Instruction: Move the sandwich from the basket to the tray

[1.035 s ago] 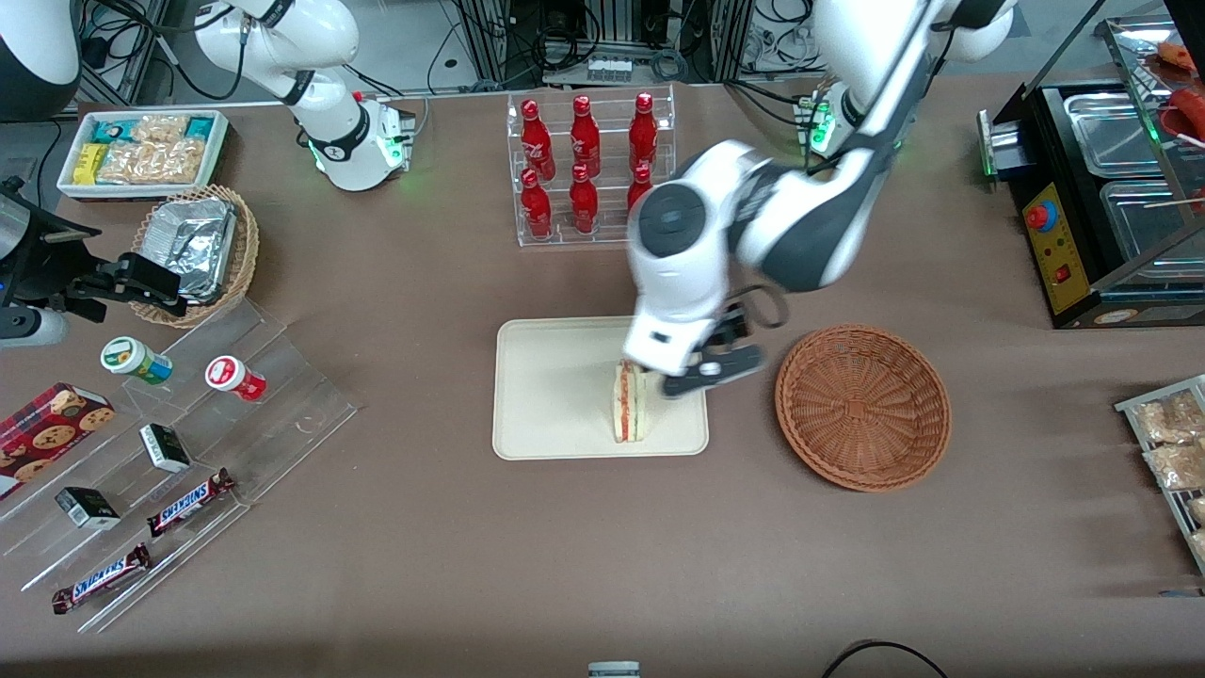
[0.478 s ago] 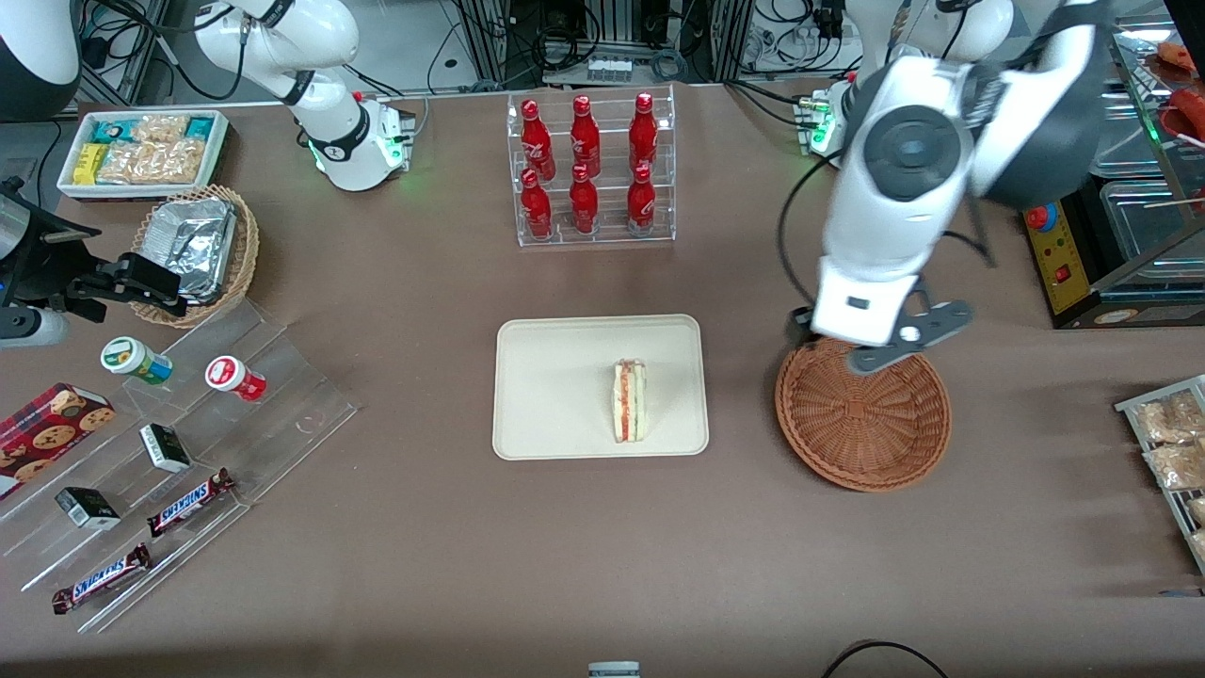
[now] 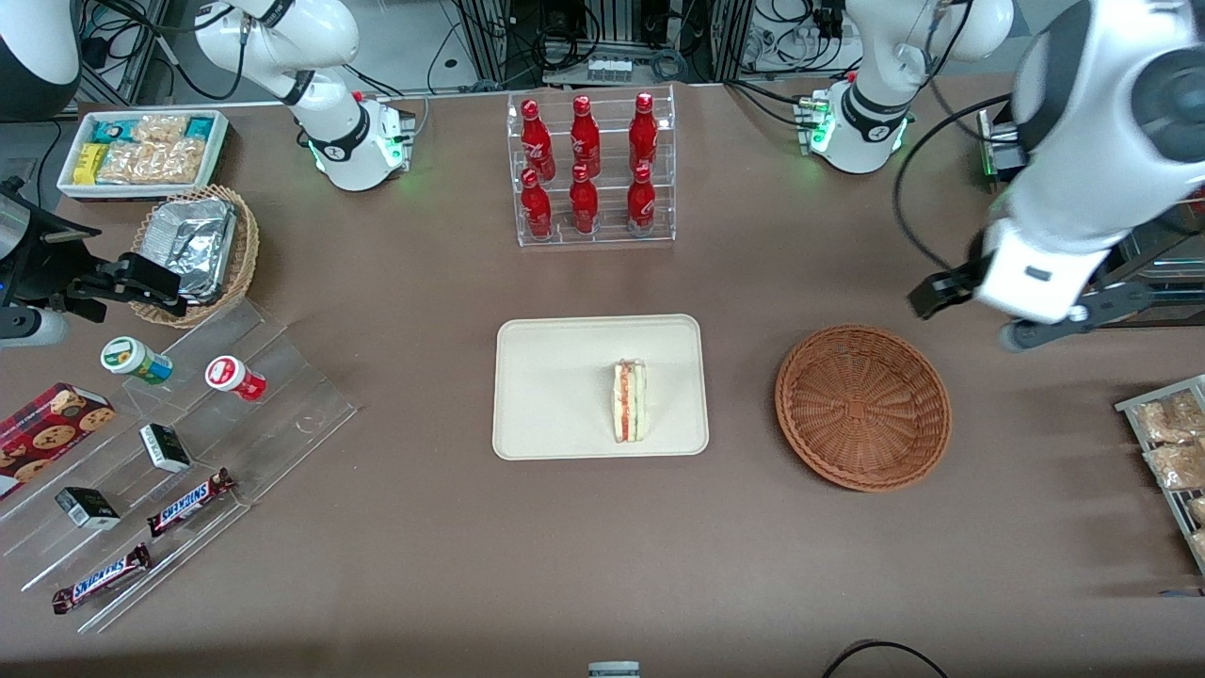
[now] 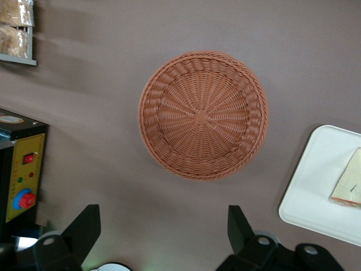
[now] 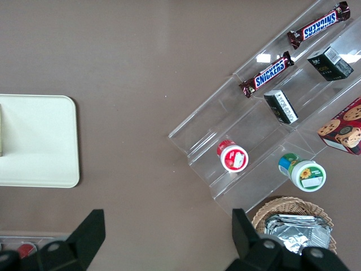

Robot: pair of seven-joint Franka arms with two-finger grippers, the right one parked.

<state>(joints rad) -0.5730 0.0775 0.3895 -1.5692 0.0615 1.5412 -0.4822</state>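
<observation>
— How did the small triangular white-bread sandwich (image 3: pixel 630 401) look?
— It stood on edge, its red-orange and green filling showing along the cut side, on the flat cream-white rectangular tray (image 3: pixel 551 386), at the end nearest the round reddish-brown wicker basket (image 3: pixel 862 407).
— And the left arm's black two-finger gripper (image 3: pixel 1021 311)?
— Well apart from the sandwich, raised above the table toward the working arm's end, past the basket. Its fingers (image 4: pixel 83 228) were spread wide with nothing between them.

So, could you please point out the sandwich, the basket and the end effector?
sandwich (image 3: pixel 630 400), front view, filling edge.
basket (image 3: pixel 862 407), front view, woven centre.
end effector (image 4: pixel 162 228), left wrist view, between its open fingertips.
</observation>
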